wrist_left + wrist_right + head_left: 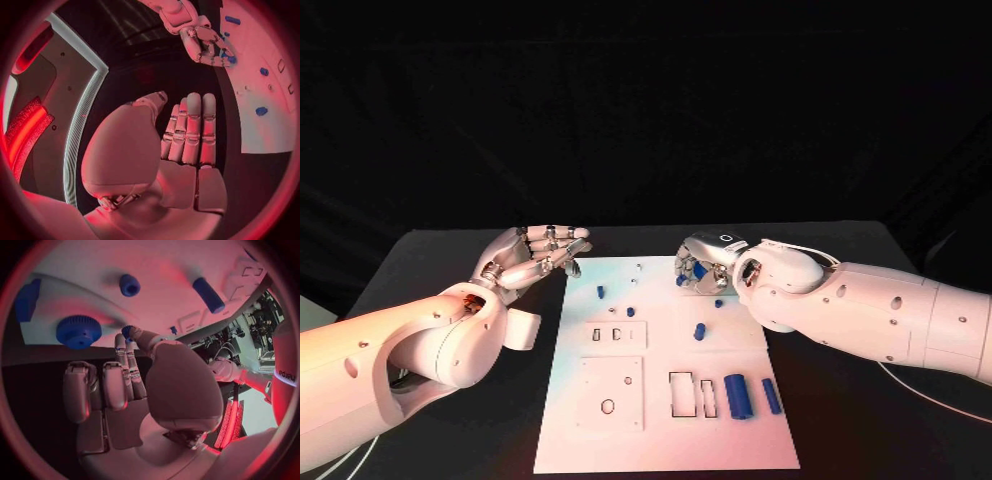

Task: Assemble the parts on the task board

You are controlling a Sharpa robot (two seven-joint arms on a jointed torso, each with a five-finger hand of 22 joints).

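The white task board lies in the middle of the black table. My right hand hovers low over its far right corner, where thumb and a fingertip pinch a small blue part at the board's surface. Around it stand a blue ribbed knob, a round blue peg and a blue cylinder. My left hand is raised beside the board's far left corner, fingers partly open and holding nothing. Near the front right lie a thick blue cylinder and a thinner one.
Small blue pegs stand on the board's middle part. White inset blocks with slots and a rectangular recess take up its near half. Black table lies bare on either side.
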